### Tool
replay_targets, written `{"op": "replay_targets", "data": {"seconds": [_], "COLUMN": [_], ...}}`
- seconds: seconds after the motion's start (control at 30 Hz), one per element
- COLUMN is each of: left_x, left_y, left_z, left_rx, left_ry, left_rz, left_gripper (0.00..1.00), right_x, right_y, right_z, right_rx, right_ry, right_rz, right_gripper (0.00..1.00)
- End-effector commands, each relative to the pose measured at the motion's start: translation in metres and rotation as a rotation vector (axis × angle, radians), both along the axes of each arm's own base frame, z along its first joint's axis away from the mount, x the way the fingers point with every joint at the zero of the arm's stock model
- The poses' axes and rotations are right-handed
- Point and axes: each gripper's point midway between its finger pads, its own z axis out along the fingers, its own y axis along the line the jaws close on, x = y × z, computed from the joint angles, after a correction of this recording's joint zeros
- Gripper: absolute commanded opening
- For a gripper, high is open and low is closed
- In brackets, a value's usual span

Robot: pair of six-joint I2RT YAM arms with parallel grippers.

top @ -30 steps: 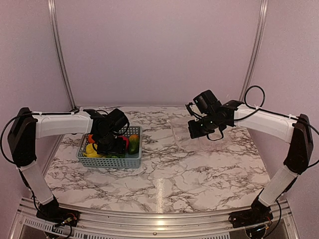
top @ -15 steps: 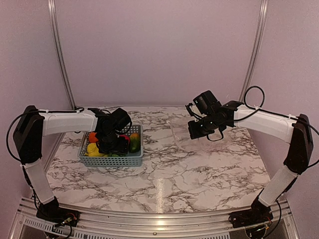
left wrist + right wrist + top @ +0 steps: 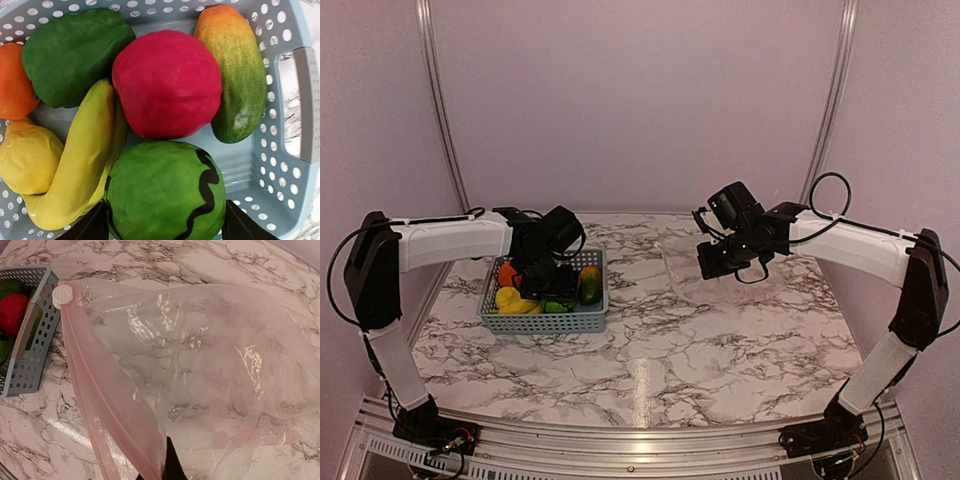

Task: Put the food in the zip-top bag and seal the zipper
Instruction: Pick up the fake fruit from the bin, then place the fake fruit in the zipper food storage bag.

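The food lies in the grey-blue basket: green melon, red apple, mango, green pepper, orange, lemon and banana. My left gripper is down in the basket, closed on the melon, with one finger on each side. My right gripper is shut on the mouth edge of the clear zip-top bag and holds it up off the table. The pinkish zipper runs down to the gripper, with its white slider at the far end.
The basket stands on the left of the marble table, and the bag hangs to its right with a gap between them. Pink walls close the back and the sides.
My left gripper has moved a little up and farther back inside the basket, gripping the melon. The right arm and the bag have stayed still.
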Motion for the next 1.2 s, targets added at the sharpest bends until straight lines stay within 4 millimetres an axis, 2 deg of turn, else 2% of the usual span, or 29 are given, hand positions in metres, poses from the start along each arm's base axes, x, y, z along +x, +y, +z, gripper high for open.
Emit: {"op": "replay_targets", "data": {"seconds": [0.0,0.23,0.37,0.53,0.63,0.9,0.97,1.17], "left_x": [0.014,0.022,0.023,0.017,0.01,-0.003,0.002,0.016], "left_y": [-0.012,-0.059,-0.09,-0.131,-0.149,-0.19,-0.192,-0.204], "left_z": [0.067,0.127,0.16,0.204,0.219,0.234,0.229,0.195], "left_rx": [-0.107,-0.356,-0.588,-0.876,-0.955,-1.054,-1.037,-0.993], "left_ry": [-0.123,-0.225,-0.271,-0.329,-0.351,-0.335,-0.326,-0.278], "left_rz": [-0.014,-0.085,-0.096,-0.16,-0.211,-0.298,-0.271,-0.23], "left_gripper": [0.68,0.65,0.62,0.59,0.58,0.54,0.52,0.5], "right_x": [0.003,0.002,0.001,0.001,0.002,0.003,0.001,-0.002], "right_y": [0.009,0.021,0.031,0.044,0.05,0.055,0.055,0.054], "right_z": [0.03,0.04,0.05,0.064,0.068,0.073,0.075,0.089], "right_rx": [0.054,0.117,0.166,0.222,0.238,0.256,0.264,0.304], "right_ry": [-0.04,-0.025,-0.017,-0.007,0.002,0.017,0.018,0.011], "right_rz": [0.011,0.027,0.039,0.054,0.061,0.061,0.061,0.05], "right_gripper": [0.0,0.0,0.0,0.0,0.0,0.0,0.0,0.0]}}
